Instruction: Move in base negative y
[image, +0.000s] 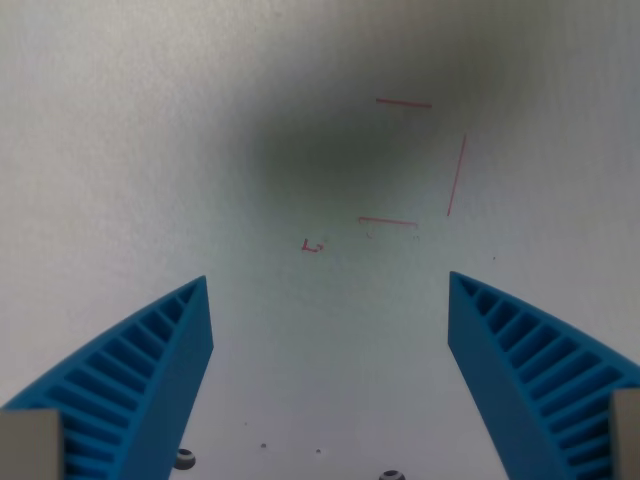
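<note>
You are looking straight down through the wrist view at a white table surface (120, 150), and your gripper (330, 290) hangs over it with its two blue ribbed fingers (150, 380) spread wide apart, released and holding nothing. One finger enters from the wrist view's left lower corner, the other from the wrist view's right lower corner, and bare surface shows between them.

Take the red pen marks (415, 160) as your landmark: three thin red strokes above and toward the wrist view's right of the gap between the fingers, one short line on top, one slanted line on the wrist view's right, one short bracket-like line below. A small red scribble (312, 245) lies just beside the lowest stroke, on the wrist view's left of it. A soft dark shadow (330, 150) spreads over the surface across and to the wrist view's left of the marks.

Well below the marks, at the bottom edge, you can see two small dark round spots (185, 458); they are too blurred to identify
</note>
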